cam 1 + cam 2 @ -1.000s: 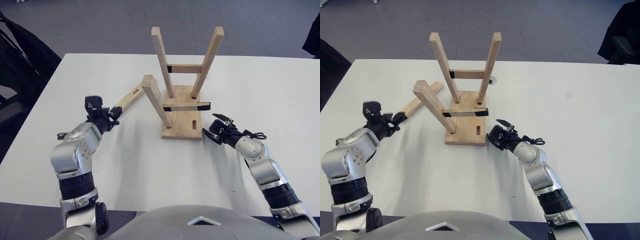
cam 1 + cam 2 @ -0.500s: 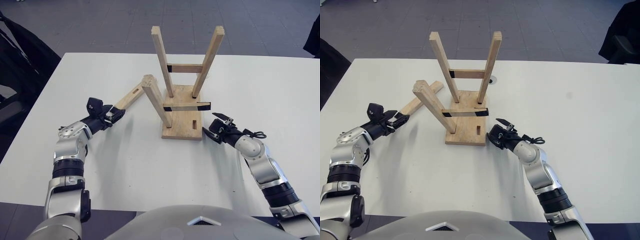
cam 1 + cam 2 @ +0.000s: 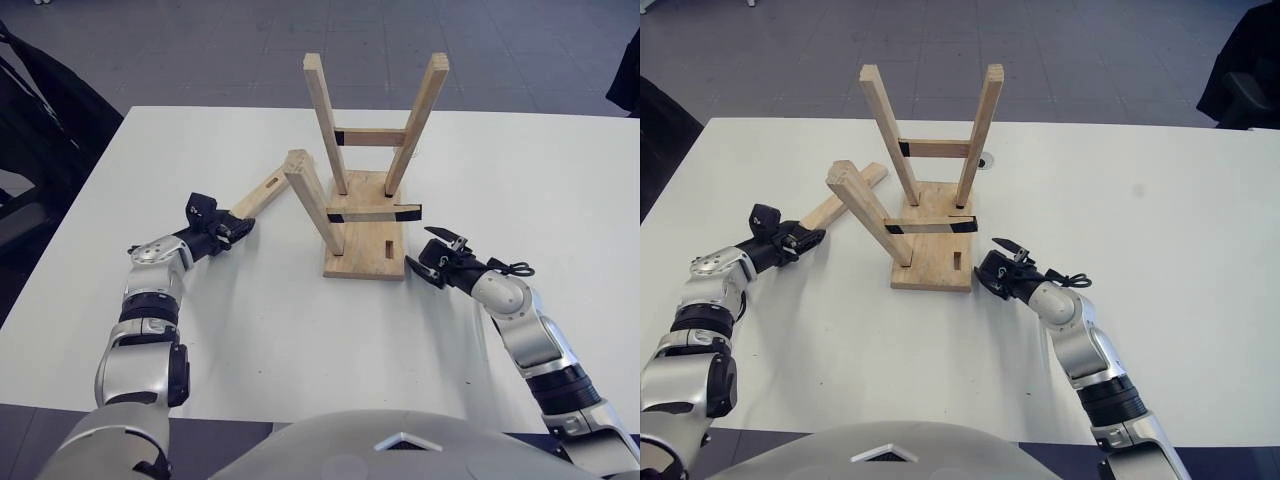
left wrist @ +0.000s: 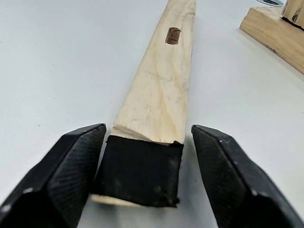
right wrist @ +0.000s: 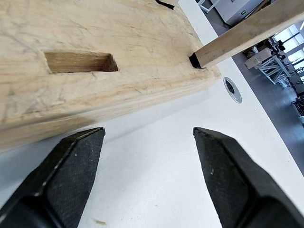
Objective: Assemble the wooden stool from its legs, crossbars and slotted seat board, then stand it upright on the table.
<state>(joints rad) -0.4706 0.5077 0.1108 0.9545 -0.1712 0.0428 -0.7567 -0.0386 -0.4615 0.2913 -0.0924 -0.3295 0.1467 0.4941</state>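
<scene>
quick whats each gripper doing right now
Left gripper: open, fingers either side of the black-taped end of the loose pale wooden leg, not clamped.
Right gripper: open, empty, beside the slotted pale wooden seat board.

Head pair: high, facing forward and down over whole counter, nearly identical. Wrist views: low, very close; left along leg, right beside seat.
</scene>
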